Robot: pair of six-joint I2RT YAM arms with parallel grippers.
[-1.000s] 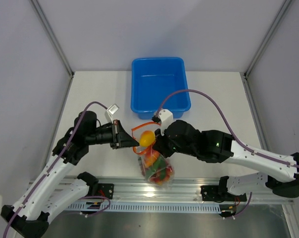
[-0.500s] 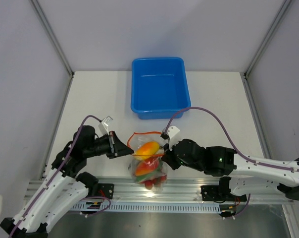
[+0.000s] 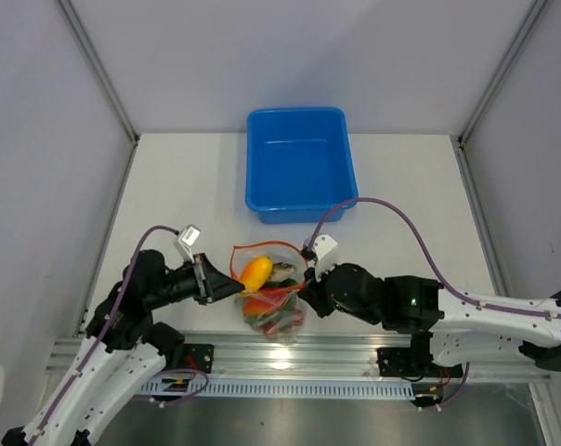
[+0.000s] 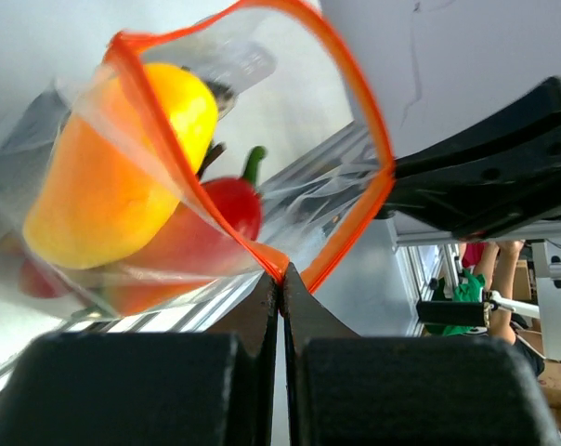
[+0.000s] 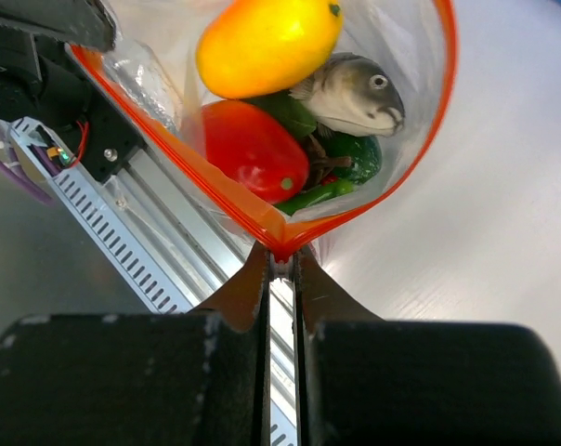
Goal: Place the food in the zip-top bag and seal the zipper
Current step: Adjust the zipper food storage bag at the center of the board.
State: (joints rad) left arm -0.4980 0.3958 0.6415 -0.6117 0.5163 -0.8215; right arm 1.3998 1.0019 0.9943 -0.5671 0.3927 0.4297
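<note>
The clear zip-top bag (image 3: pixel 269 295) hangs between my two grippers near the table's front edge, its mouth spread open. Its orange-red zipper (image 3: pixel 262 246) forms a loop around the opening. Inside lies the food: a yellow-orange fruit (image 3: pixel 254 271), a red tomato (image 5: pixel 253 149), a grey fish (image 5: pixel 350 93) and green pieces (image 5: pixel 322 193). My left gripper (image 3: pixel 227 287) is shut on the zipper's left corner (image 4: pixel 279 269). My right gripper (image 3: pixel 304 282) is shut on the zipper's right corner (image 5: pixel 280 246).
A blue plastic tub (image 3: pixel 300 164) stands at the back middle of the table. The aluminium rail (image 3: pixel 290 358) runs along the front edge just below the bag. Grey walls close the table on both sides.
Both grippers have come down and toward the front with the bag, the left arm pulling back to the left. The bag's mouth has spread wider.
</note>
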